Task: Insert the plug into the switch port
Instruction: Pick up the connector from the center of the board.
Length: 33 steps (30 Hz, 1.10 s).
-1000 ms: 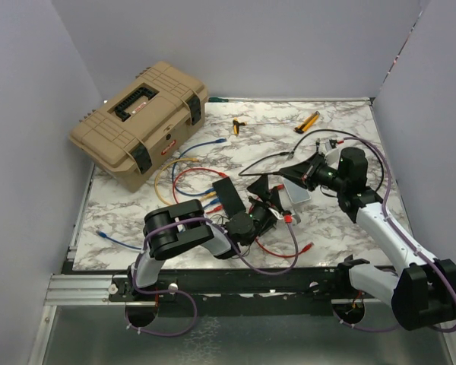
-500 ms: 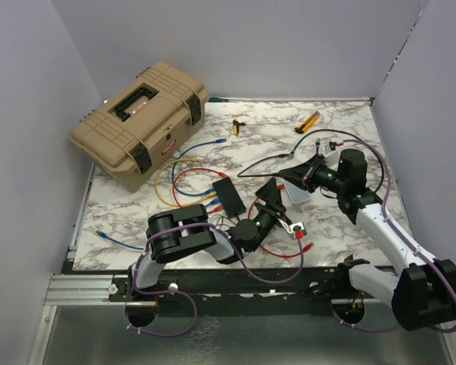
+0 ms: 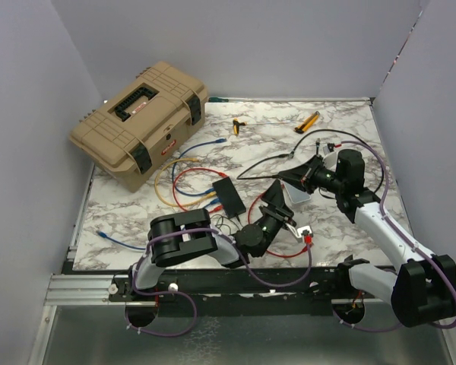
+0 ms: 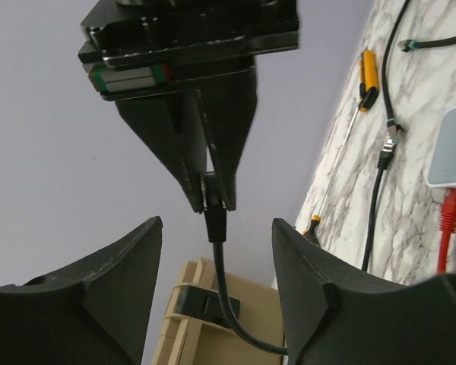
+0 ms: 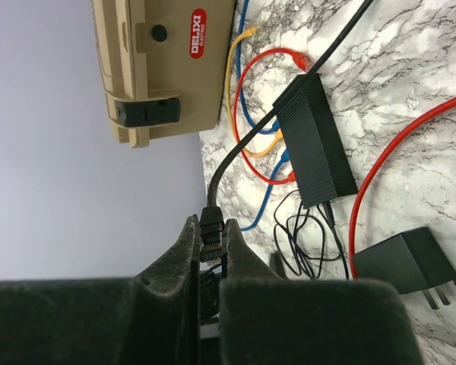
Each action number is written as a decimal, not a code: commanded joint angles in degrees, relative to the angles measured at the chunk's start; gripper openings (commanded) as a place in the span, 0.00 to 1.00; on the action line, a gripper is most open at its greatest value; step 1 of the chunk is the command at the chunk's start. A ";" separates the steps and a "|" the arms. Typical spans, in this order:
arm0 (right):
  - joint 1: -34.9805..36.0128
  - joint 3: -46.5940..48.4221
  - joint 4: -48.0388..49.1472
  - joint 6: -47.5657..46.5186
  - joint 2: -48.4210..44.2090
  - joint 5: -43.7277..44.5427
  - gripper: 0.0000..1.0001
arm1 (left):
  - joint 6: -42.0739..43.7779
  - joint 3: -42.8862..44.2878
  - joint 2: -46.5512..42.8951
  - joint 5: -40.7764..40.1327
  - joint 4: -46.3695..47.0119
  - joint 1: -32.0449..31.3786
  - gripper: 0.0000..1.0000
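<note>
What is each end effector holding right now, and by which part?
Right end effector pinches the black plug by its body, cable trailing out; left end effector is open, holding nothing.

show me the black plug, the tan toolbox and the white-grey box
black plug (image 5: 211,228), right wrist view, on the plug's body
tan toolbox (image 3: 161,95), top external view, on the lid
white-grey box (image 4: 452,148), left wrist view, on its top face
</note>
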 commanded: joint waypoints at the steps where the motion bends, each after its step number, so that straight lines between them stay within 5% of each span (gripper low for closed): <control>1: 0.42 -0.99 -0.71 -0.46 -1.32 -0.96 0.01 | -1.37 3.62 1.88 -5.13 17.44 1.73 0.59; 13: 0.41 -0.66 -0.94 0.23 -2.97 -2.72 0.01 | -3.50 5.91 5.02 -5.21 17.44 5.46 0.51; 18: 0.42 -0.73 -0.98 0.24 -3.15 -2.66 0.01 | -4.17 6.97 5.29 -4.23 17.42 5.57 0.37; 23: 0.42 -1.49 0.34 0.80 -2.55 -3.02 0.01 | -4.61 7.71 4.80 -3.83 17.44 5.90 0.09; 28: 0.40 -0.46 0.39 -1.25 -1.90 -3.21 0.01 | -6.95 6.73 2.47 -4.11 17.40 6.71 0.00; 33: 0.37 3.73 -2.71 -5.59 -1.82 -0.40 0.29 | -10.65 5.41 -2.31 -5.10 15.14 9.05 0.00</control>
